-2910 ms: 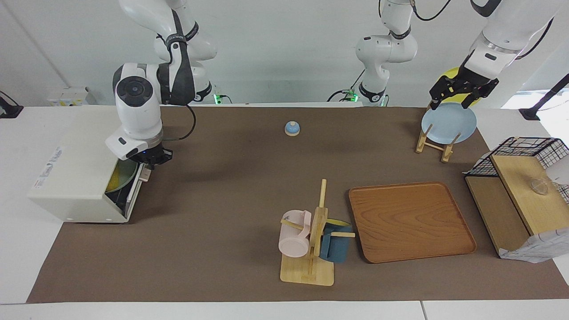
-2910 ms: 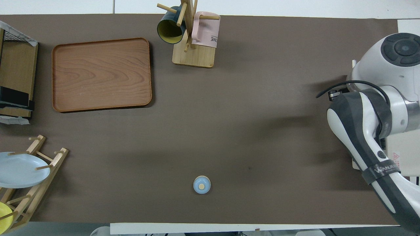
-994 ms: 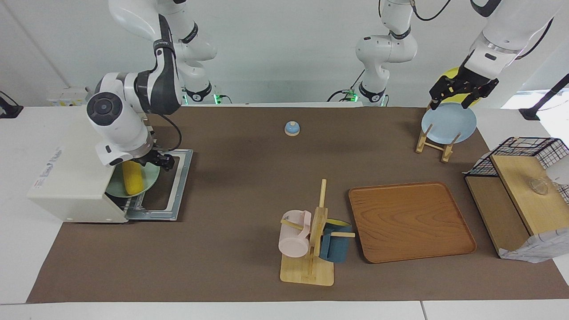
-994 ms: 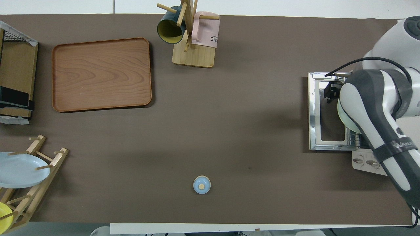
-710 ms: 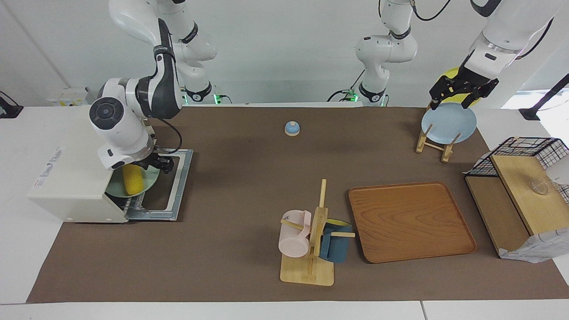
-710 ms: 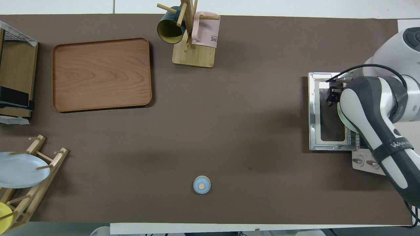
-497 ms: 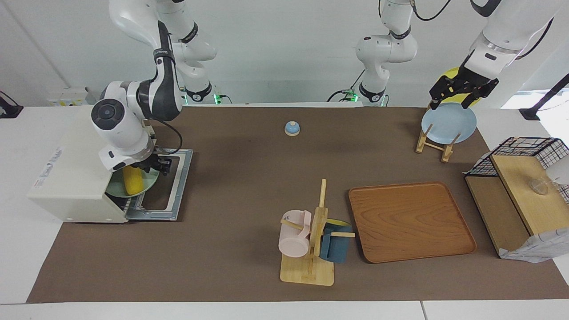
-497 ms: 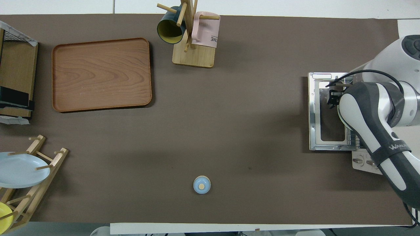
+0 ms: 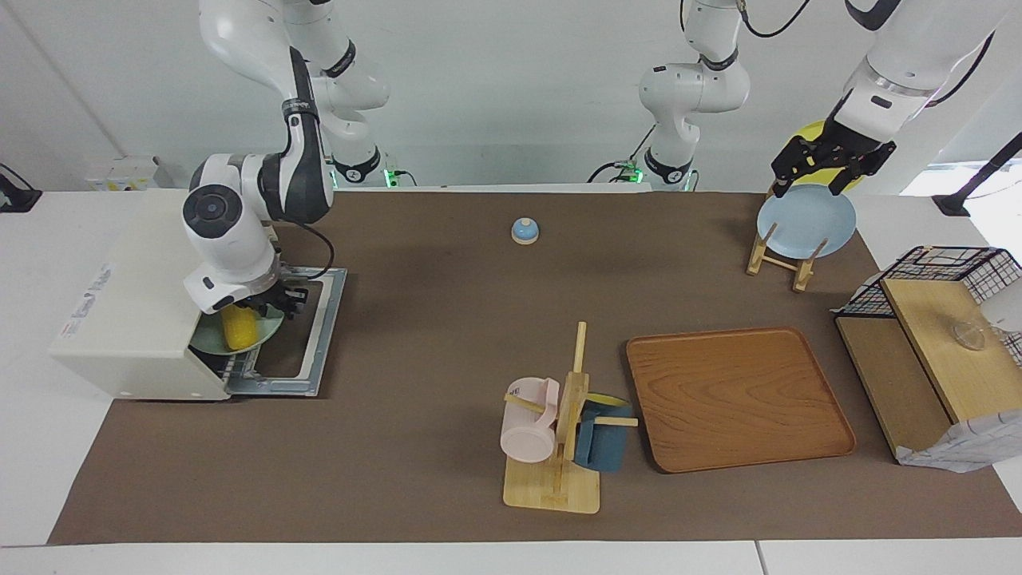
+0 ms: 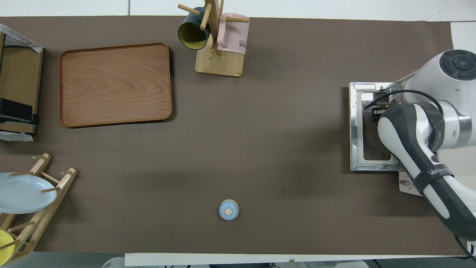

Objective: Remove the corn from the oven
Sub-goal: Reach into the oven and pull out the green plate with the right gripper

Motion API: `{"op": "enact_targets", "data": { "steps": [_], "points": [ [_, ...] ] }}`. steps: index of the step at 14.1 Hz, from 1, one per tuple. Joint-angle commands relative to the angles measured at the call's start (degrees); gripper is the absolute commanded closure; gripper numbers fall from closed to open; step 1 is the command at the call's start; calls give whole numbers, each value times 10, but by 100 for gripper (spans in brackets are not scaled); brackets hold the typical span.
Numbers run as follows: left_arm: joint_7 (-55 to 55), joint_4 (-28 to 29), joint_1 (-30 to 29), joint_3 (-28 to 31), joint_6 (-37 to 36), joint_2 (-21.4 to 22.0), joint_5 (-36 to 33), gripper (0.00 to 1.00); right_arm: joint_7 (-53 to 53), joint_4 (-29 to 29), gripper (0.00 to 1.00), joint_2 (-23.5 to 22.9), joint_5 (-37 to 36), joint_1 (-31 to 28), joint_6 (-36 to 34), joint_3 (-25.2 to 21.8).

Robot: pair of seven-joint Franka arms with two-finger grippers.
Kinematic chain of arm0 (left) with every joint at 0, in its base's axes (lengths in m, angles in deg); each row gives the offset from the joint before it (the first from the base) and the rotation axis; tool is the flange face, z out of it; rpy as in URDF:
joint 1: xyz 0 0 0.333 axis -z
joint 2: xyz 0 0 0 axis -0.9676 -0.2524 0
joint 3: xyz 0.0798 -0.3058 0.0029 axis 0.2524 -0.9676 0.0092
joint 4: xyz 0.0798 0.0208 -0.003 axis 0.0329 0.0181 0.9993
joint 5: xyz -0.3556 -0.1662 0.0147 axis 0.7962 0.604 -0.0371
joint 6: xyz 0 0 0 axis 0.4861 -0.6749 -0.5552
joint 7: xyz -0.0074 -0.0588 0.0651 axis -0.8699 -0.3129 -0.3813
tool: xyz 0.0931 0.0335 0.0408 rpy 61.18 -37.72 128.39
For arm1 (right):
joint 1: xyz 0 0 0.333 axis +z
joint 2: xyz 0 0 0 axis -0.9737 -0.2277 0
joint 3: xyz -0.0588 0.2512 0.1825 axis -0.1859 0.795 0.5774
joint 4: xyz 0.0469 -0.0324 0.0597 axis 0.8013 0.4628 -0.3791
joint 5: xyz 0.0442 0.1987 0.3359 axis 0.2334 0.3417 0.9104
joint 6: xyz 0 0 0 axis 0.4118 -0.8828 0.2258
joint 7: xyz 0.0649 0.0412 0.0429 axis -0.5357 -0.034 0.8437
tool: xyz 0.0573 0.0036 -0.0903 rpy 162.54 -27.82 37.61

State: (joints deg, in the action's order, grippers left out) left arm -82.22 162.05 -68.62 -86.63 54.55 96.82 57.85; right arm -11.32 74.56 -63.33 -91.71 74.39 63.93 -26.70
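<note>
at the oven mouth: corn pickup not yet secured

at the right arm's end of the surface, the oven stands with its door folded down flat. the corn lies on a pale green plate on the rack at the opening. i have the right end effector low at the plate's rim, beside the corn on the door side; i cannot tell whether its fingers are apart or together, nor whether they touch the cob.

risks as i judge them:
- the cob is rounded and tapered, so a grip near one end could let it pivot or roll off the plate onto the door.
- a low descent could press the plate and tip or drag it along the rack.
- the wrist sits close to the oven's top edge, so a steep lift could strike the housing.

the left end effector waits over the blue plate in the rack, fingers apart, holding nothing.
</note>
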Motion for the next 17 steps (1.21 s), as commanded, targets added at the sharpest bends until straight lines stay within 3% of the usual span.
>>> {"op": "enact_targets", "data": {
  "steps": [1,4,7,8,12,15,17],
  "points": [
    [-5,4,2,1,-6,8,-10,0,24,13,100,14,-25,0,6,5],
    [-5,4,2,1,-6,8,-10,0,18,-29,100,1,-38,42,-32,19],
    [-5,4,2,1,-6,8,-10,0,-74,-97,100,-19,-35,139,-102,21],
    [-5,4,2,1,-6,8,-10,0,-113,-144,100,-34,-31,178,-144,21],
    [-3,4,2,1,-7,8,-10,0,-265,-396,100,-185,7,315,-280,22],
    [-4,4,7,-2,-6,8,-10,0,-363,-488,100,-262,45,377,-258,23],
    [-4,5,2,0,-14,14,-10,0,-436,-503,100,-296,67,412,-200,24]
  ]
}}
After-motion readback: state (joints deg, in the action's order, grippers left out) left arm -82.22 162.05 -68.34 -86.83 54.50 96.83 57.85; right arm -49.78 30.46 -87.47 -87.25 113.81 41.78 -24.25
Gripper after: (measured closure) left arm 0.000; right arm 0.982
